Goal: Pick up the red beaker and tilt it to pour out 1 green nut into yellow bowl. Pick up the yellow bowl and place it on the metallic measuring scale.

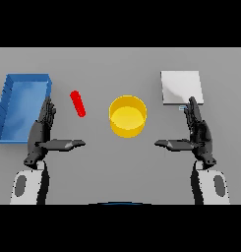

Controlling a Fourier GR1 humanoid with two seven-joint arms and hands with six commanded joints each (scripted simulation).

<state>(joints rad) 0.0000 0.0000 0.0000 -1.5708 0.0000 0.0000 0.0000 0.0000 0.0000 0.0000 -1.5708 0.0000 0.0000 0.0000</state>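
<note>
Your left hand [42, 132] spread flat, holding nothing | right hand [196, 132] likewise, thumb inward | yellow bowl [127, 115] upright between them | red beaker [77, 103] standing upright left of bowl | blue bin [14, 88] far left | metallic scale [181, 87] far right

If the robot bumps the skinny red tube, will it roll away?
Probably. The red beaker looks narrow, rounded and standing upright on the table, so a nudge could tip and roll it. Nothing touches it to stop it. It looks light for its size.
</note>
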